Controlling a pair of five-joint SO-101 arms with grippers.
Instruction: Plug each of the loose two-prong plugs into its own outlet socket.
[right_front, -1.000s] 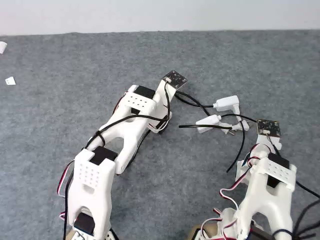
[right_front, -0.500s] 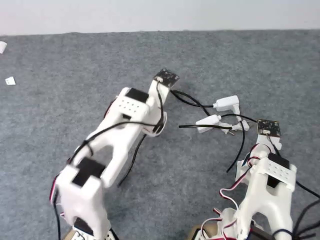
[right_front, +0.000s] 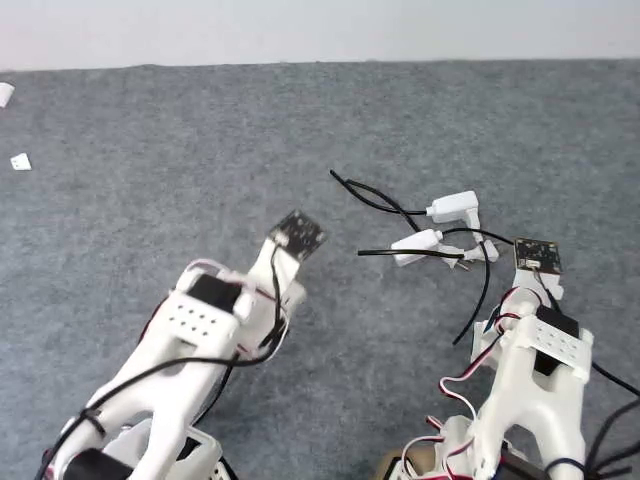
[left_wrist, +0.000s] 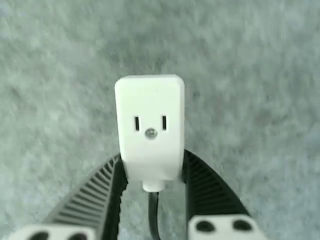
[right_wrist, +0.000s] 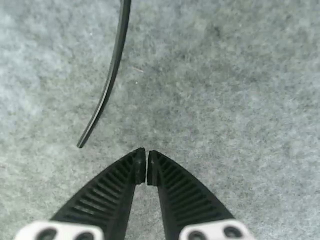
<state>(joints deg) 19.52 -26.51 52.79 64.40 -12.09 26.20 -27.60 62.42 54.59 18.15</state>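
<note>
From above, the left arm's wrist covers its fingers, and the prongs of the two white plugs (right_front: 455, 207) (right_front: 418, 243) are too small to make out. The plugs lie close together on the grey surface (right_front: 150, 130), just ahead of the right arm.

The left gripper (left_wrist: 152, 165) has its fingers (left_wrist: 100, 195) spread around a white outlet socket (left_wrist: 150, 125), clamping its lower sides. The socket's long axis runs in line with the fingers, with its slotted face toward the wrist camera.

The right gripper (right_wrist: 146, 165) is closed to a hairline gap and holds nothing. A black cord (right_wrist: 107, 90) ends nearby, its far part cut off.
</note>
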